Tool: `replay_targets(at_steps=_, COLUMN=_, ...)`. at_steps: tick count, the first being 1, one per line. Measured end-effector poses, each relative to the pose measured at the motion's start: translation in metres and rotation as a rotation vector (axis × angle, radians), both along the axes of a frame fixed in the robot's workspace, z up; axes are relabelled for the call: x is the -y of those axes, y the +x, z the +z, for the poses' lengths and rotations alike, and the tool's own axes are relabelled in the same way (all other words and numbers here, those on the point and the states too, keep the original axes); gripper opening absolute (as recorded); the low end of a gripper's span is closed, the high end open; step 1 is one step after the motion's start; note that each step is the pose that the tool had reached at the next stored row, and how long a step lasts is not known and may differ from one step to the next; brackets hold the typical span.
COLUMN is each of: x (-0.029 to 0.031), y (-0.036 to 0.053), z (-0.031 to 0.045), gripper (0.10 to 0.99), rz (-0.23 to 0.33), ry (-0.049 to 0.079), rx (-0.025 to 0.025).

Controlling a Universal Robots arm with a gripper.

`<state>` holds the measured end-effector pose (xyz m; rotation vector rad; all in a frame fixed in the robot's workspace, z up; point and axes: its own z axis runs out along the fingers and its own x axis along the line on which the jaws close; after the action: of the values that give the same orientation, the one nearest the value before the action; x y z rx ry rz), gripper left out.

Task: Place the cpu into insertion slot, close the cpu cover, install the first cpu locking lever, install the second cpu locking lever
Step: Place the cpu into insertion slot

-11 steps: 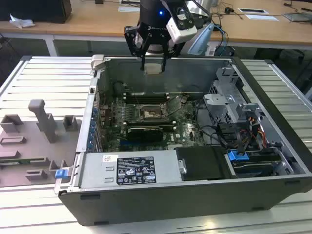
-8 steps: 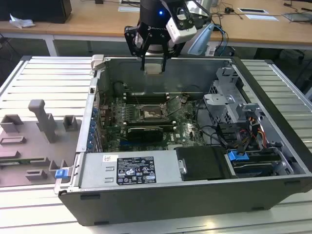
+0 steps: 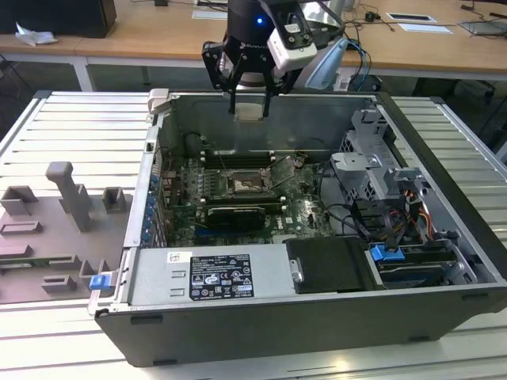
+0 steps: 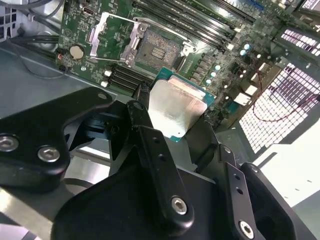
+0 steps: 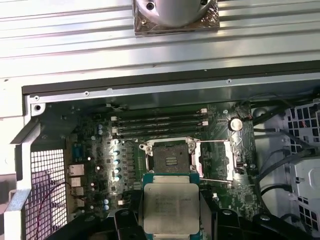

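My gripper (image 3: 249,105) hangs above the inside of the open computer case and is shut on the cpu (image 3: 249,112). In both wrist views the cpu (image 5: 170,207) (image 4: 175,107) shows its silver-grey top between the black fingers (image 4: 142,107). The insertion slot (image 5: 170,160) (image 4: 157,50) (image 3: 247,184) lies bare on the green board below, some way off from the chip. The cpu cover (image 5: 216,161) (image 4: 111,36) is swung open to one side of the slot. Thin wire levers (image 5: 215,143) stand raised beside it.
Long memory slots (image 5: 160,125) run just beyond the socket. A long black card (image 3: 234,214) sits in front of it. Cables and a drive cage (image 3: 372,170) fill the exterior view's right of the case (image 3: 444,237). Grey fixtures (image 3: 67,198) stand on the ribbed table at the left.
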<state>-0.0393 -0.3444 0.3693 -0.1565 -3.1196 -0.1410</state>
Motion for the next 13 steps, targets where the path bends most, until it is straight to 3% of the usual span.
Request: replay_targets(at_steps=13, x=0.0000, y=0.0000, z=-0.0001, gripper=0.537, rz=-0.116, ry=-0.001, rx=0.0001)
